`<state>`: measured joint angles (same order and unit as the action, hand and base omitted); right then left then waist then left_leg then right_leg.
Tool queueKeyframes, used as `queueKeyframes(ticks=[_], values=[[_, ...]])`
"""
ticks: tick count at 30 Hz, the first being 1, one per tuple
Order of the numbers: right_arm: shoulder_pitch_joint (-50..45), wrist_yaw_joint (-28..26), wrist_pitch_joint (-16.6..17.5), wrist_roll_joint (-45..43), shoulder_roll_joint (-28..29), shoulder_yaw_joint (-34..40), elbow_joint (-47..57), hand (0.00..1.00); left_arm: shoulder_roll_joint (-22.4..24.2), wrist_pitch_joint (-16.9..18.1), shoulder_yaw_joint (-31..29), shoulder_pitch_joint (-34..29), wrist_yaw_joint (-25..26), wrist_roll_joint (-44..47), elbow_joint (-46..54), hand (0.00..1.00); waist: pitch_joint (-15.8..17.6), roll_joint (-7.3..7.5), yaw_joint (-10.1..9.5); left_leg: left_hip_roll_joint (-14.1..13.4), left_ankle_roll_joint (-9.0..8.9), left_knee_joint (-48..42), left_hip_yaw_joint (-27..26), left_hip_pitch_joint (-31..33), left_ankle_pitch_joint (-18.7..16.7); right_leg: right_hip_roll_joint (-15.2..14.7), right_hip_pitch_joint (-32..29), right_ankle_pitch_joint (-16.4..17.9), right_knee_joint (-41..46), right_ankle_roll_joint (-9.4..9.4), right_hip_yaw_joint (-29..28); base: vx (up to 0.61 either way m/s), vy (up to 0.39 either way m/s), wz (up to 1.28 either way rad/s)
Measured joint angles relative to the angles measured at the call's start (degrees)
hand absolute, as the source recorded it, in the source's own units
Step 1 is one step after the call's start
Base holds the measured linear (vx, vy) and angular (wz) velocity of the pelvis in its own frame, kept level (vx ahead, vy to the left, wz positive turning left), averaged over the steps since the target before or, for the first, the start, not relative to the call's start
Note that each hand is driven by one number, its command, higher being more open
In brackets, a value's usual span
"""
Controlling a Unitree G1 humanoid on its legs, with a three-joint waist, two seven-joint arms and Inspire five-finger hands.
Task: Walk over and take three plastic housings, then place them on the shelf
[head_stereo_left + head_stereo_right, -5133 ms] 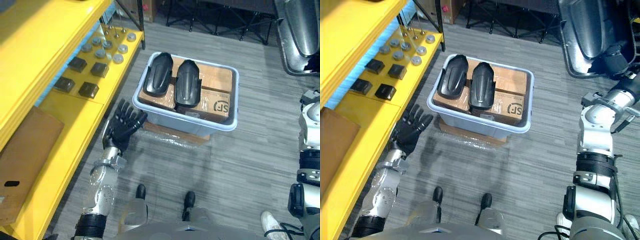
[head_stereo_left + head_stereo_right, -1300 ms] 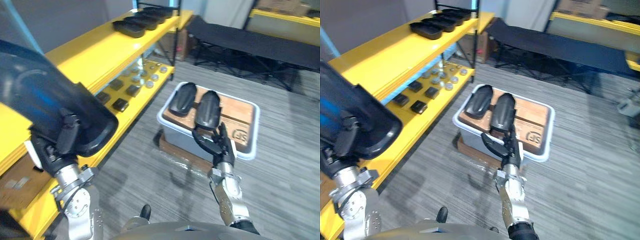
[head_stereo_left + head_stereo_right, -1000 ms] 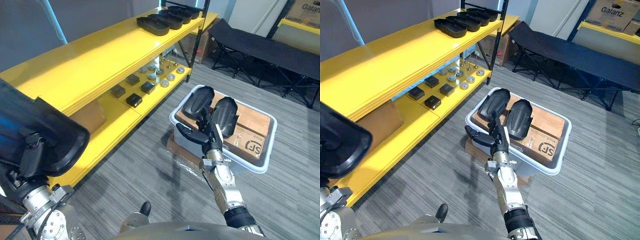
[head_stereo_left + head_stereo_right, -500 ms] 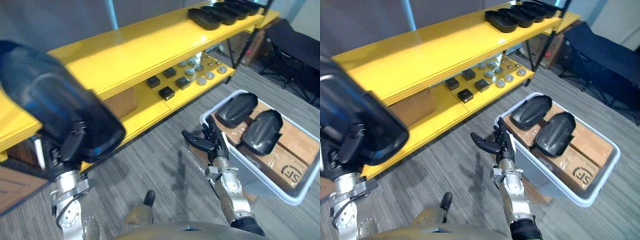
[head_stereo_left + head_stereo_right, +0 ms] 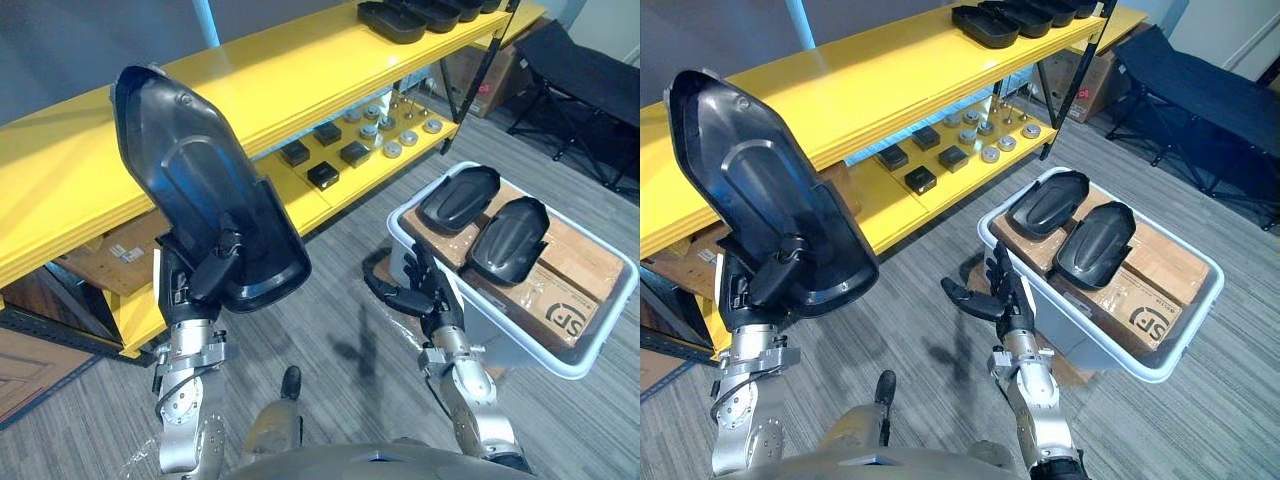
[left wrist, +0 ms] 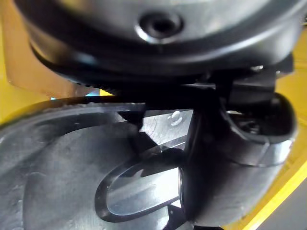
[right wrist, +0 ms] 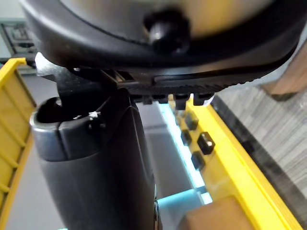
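Observation:
My left hand (image 5: 205, 275) is shut on a large black plastic housing (image 5: 200, 190), held upright with its hollow side facing me, in front of the yellow shelf (image 5: 300, 70). In the left wrist view the thumb (image 6: 235, 158) presses on the housing's inner surface (image 6: 67, 187). Two more black housings (image 5: 458, 198) (image 5: 510, 238) lie side by side on cardboard boxes in a grey bin (image 5: 520, 335) on the floor. My right hand (image 5: 415, 295) hangs open, fingers straight, just left of the bin's near corner, holding nothing.
Several black housings (image 5: 400, 20) lie on the far end of the top shelf. The lower shelf carries small black blocks (image 5: 325, 175) and metal discs (image 5: 400, 135), with a cardboard box (image 5: 110, 250) nearer me. A black cot (image 5: 590, 80) stands at the back right.
The view has swung toward the shelf. The housing in my left hand now stands more upright and higher before the top shelf. The right hand is now open beside the bin.

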<state>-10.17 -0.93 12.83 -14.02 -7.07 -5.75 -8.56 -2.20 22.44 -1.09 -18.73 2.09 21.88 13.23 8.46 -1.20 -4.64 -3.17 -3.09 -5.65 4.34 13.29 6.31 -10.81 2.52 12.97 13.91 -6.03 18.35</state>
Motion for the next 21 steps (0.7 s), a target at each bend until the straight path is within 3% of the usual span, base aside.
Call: queueKeyframes(ticks=[5,6,7,8,10,11,12,14,17,19,21], values=[[0.31,0.12,0.48,0.05,0.51,-1.74,0.6,1.0,0.1,-0.04,-1.99,-1.11,1.55,-0.01,0.45,0.0,1.11,1.09,-1.55,1.54,1.34,-12.29,-1.47,3.66,-7.47,-2.14,0.19,2.59,3.76,-0.98,-1.18,0.04,0.07,-0.07],[0.32,0.22,0.47,0.09,1.03,-2.02,0.6,1.0,0.1,-0.1,-2.73,-2.11,1.43,0.01,1.43,0.0,1.25,1.46,-1.72,2.27,1.45,-15.55,-1.59,4.43,-10.05,-3.17,1.03,3.42,3.87,-0.46,-1.18,0.11,0.158,0.08],[0.09,0.62,0.46,0.08,1.97,-1.92,0.62,1.0,0.03,-0.33,-3.54,-2.84,1.02,-0.02,2.63,0.0,1.65,2.33,-2.18,2.68,3.2,-18.46,-3.59,4.22,-12.38,-4.11,2.78,3.78,3.08,-0.05,-0.95,0.19,0.204,0.08],[-0.29,0.91,0.48,0.08,2.06,-1.8,0.73,1.0,-0.02,-0.32,-3.84,-3.22,0.78,-0.03,3.1,0.0,1.55,2.37,-2.18,2.59,3.56,-19.55,-4.39,4.31,-13.87,-3.91,3.37,3.96,4.32,0.91,-0.95,0.18,0.12,0.12],[-0.42,2.11,0.54,0.06,2.3,-1.78,0.84,1.0,0.05,-0.3,-5.21,-3.64,0.34,0.0,3.34,0.0,1.43,2.42,-1.86,3.84,3.74,-20.69,-3.67,3.86,-15.67,-6.41,-3.22,0.67,20.1,3.84,-3.89,0.23,0.171,0.33],[-0.56,2.72,0.54,0.07,2.9,-1.67,0.81,1.0,-0.45,-0.33,-5.58,-3.97,0.33,-0.03,3.4,0.0,1.55,2.5,-0.83,4.29,4.35,-18.32,-2.58,1.98,-15.3,-6.9,-7.63,-4.21,27.71,3.72,-6.77,0.3,0.16,0.47],[-0.58,2.68,0.55,0.1,3.28,-1.71,0.82,1.0,-1.18,-0.34,-5.77,-3.99,0.5,-0.03,3.4,0.0,1.67,2.33,-0.49,4.23,5.68,-15.94,-1.46,-0.1,-14.5,-6.02,-9.46,-2.12,29.48,3.09,-7.69,0.28,0.073,0.37],[-0.35,2.47,1.09,0.12,3.4,-1.78,1.19,1.0,-1.14,-0.35,-6.31,-3.71,1.59,0.12,3.4,0.0,1.64,2.15,-0.04,4.25,6.13,-12.98,-0.59,-3.56,-14.34,-3.28,-10.54,1.26,25.5,3.94,-7.25,0.3,0.03,0.19],[-0.95,2.53,1.67,0.13,3.31,-1.43,6.82,1.0,-1.21,-0.35,-5.26,-2.26,2.67,0.31,3.41,0.0,1.81,0.8,0.46,4.19,6.48,-11.82,1.05,-7.17,-16.08,-0.75,-15.23,1.12,18.88,4.1,-7.6,0.27,0.021,0.3],[-2.25,2.54,2.3,0.24,3.31,-1.68,12.3,1.0,-1.14,-0.34,-3.81,-0.91,3.31,0.58,3.42,0.0,1.6,-0.6,0.63,3.38,6.13,-13.22,2.98,-8.25,-18.01,0.3,-17.81,-0.04,13.79,2.62,-9.79,0.24,-0.051,0.52],[-3.08,2.64,2.7,0.33,3.21,-1.89,18.04,1.0,-1.13,-0.3,-2.29,-0.11,3.31,0.84,4.73,0.0,1.31,-1.1,1.91,2.83,4.25,-16.34,6.96,-8.62,-20.58,1.96,-18.21,-1.6,8.11,1.23,-13.52,0.29,-0.178,1.03]])
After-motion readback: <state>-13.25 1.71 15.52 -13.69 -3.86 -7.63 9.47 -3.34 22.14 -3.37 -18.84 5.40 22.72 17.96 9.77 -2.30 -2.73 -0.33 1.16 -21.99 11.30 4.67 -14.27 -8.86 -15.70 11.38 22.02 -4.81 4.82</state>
